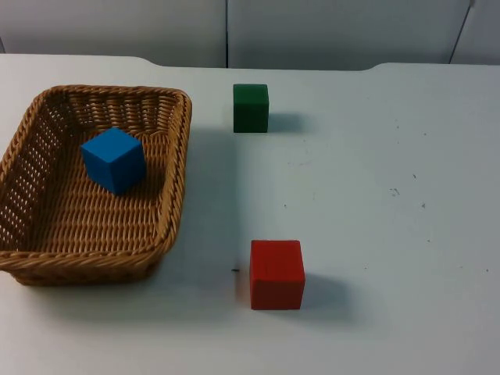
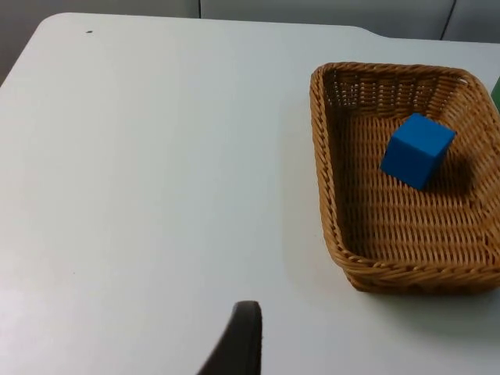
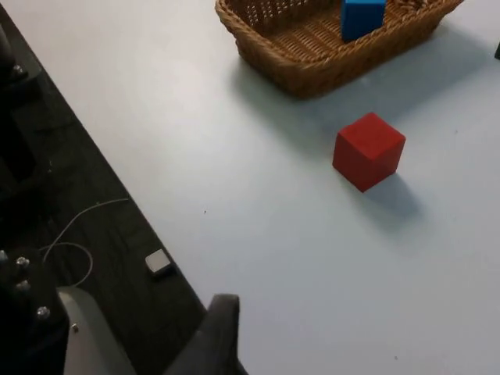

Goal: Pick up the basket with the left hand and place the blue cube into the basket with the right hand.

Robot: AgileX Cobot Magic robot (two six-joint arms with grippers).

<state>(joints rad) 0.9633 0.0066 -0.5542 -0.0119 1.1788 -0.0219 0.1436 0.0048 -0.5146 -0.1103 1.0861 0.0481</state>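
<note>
Top view: blue cube (image 1: pixel 114 160) sits inside the basket (image 1: pixel 168 199); green cube (image 1: pixel 251 108) and red cube (image 1: pixel 276 274) stand beside the basket, apart. Grippers' finger state cannot be told.

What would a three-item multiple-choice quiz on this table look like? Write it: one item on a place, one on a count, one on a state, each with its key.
1. Where is the blue cube?
A. inside the basket
B. beside the red cube
C. on top of the green cube

2. How many cubes stand on the bare table outside the basket?
A. one
B. two
C. three

3. How does the basket stand?
A. lifted and tilted
B. upside down
C. flat on the table, opening up

Key: 1 A, the blue cube sits on the wicker floor; 2 B, only the red and green cubes are outside; 3 C, its base meets the table and no fingers touch it.
</note>
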